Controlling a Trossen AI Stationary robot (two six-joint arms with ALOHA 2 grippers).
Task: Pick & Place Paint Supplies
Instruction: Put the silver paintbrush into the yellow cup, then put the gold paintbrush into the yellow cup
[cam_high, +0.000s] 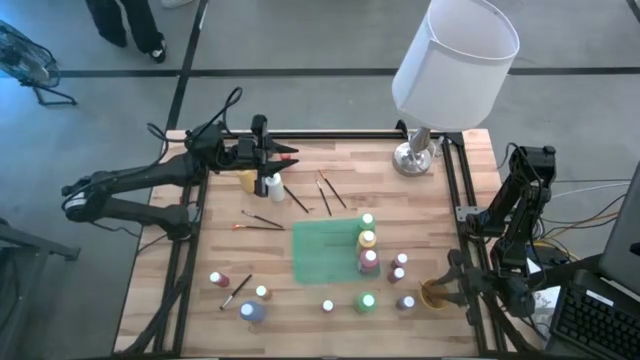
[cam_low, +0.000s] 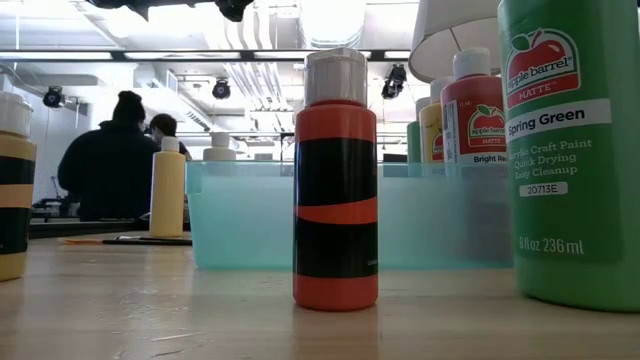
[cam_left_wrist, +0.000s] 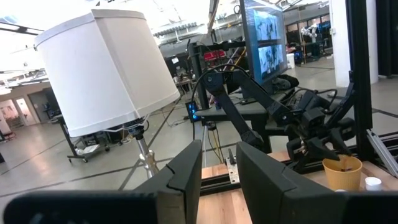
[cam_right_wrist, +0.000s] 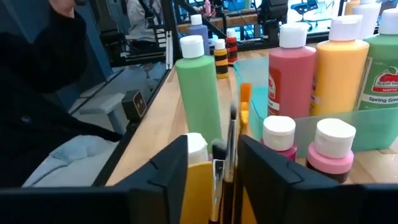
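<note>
In the high view, small paint bottles stand along the right edge of the green mat (cam_high: 322, 252), with more scattered near the front edge, among them a green one (cam_high: 365, 302) and a blue-grey one (cam_high: 252, 312). Thin brushes (cam_high: 262, 220) lie flat on the wood. My left gripper (cam_high: 283, 157) (cam_left_wrist: 219, 180) hovers open at the far side, above a yellow bottle (cam_high: 247, 180) and a white bottle (cam_high: 275, 186). My right gripper (cam_high: 450, 290) (cam_right_wrist: 213, 180) is open at the tan cup (cam_high: 435, 295). Its fingers stand on either side of the brushes (cam_right_wrist: 225, 162) that stand upright in the cup.
A lamp with a white shade (cam_high: 455, 60) stands on its metal base (cam_high: 413, 158) at the far right corner. A black frame rail (cam_high: 340, 134) borders the table. In the low view an orange-red bottle (cam_low: 335, 190) and a green bottle (cam_low: 575, 150) stand at the front. People sit beyond the table (cam_low: 110, 165).
</note>
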